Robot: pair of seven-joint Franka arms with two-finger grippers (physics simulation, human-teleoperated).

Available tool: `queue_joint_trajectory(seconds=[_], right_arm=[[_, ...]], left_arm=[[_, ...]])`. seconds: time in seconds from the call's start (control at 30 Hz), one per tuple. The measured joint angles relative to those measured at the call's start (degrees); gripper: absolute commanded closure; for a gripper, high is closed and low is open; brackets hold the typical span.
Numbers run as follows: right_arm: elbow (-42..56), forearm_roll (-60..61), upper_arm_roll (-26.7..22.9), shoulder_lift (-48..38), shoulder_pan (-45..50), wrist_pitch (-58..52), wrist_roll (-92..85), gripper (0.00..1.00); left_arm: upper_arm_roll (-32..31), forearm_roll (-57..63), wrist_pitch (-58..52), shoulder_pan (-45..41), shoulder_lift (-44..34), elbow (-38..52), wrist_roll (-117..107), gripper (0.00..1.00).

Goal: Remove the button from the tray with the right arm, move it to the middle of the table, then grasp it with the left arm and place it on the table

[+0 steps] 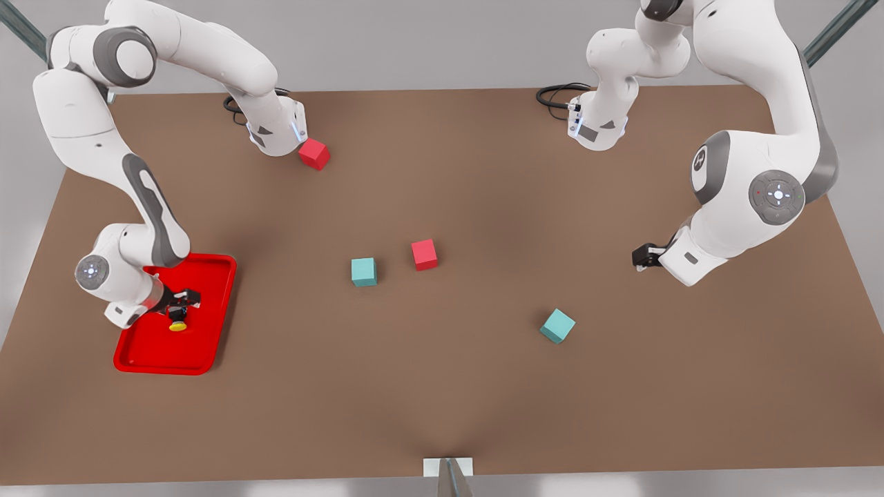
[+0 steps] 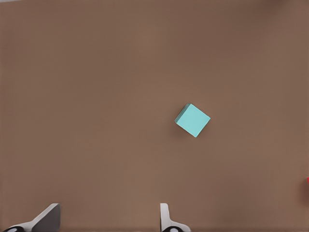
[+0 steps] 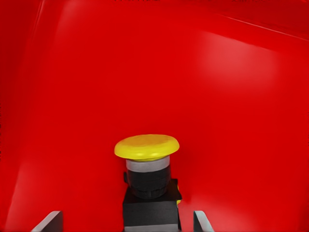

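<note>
The right gripper [image 1: 181, 308] sits low over the red tray [image 1: 148, 355], its fingers [image 3: 48, 221] spread open on either side of the button [image 1: 178, 322] with gaps showing, so nothing is gripped yet. The button lies on its side near the middle of the tray, yellow cap pointing away from the wrist. The tray rests by the table's [image 1: 442, 386] edge at the front view's left. The left gripper [image 1: 640, 257] hangs open and empty near the opposite edge, waiting above bare table close to a teal cube [image 2: 192, 120]. Judged from this, the task has barely begun: the grasp, lift, carry to the middle, handover and placing all remain.
</note>
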Motion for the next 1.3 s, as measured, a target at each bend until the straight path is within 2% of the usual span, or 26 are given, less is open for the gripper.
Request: queue_joint_trajectory(seconds=[0.3, 0.33, 0.37, 0.67, 0.73, 1.07, 1.13, 1.3], right_arm=[[-1.2, -7.3, 1.2, 2.3, -1.5, 0.5, -1.4, 0.00], [-1.3, -7.4, 1.3, 2.3, -1.5, 0.5, -1.6, 0.39], [-1.4, -7.5, 1.6, 2.3, -1.8, 0.5, -1.8, 0.51], [-0.7, -7.5, 2.8, 2.5, -2.8, 0.4, -3.0, 0.50], [-0.4, -7.3, 2.9, 2.6, -2.8, 0.5, -3.2, 0.59], [-0.6, -7.5, 4.7, 1.0, -4.8, 0.8, -2.9, 0.60], [-0.8, -7.2, 6.1, -0.5, -5.3, -0.2, -3.0, 0.59], [3.5, -1.6, 14.0, -4.1, -2.2, -7.6, -1.1, 0.59]], left_arm=[[0.0, 0.0, -0.1, 0.0, 0.0, 0.0, -0.2, 0.00], [-0.1, 0.0, -0.1, 0.0, 0.0, 0.0, -0.2, 0.00], [0.0, 0.0, -0.1, 0.0, 0.0, 0.0, -0.2, 0.00], [-0.1, 0.0, -0.2, -0.1, -0.1, 0.0, -0.3, 0.00], [-0.1, 0.0, -0.3, -0.5, -0.3, 0.0, -0.4, 0.00], [-0.1, 0.0, -0.6, -0.9, -0.4, -0.1, -0.9, 0.00], [-0.1, 0.0, -0.8, -0.9, -0.5, 0.0, -1.0, 0.00], [-0.1, 0.6, -1.3, -0.4, -1.1, 0.0, -1.1, 0.00]])
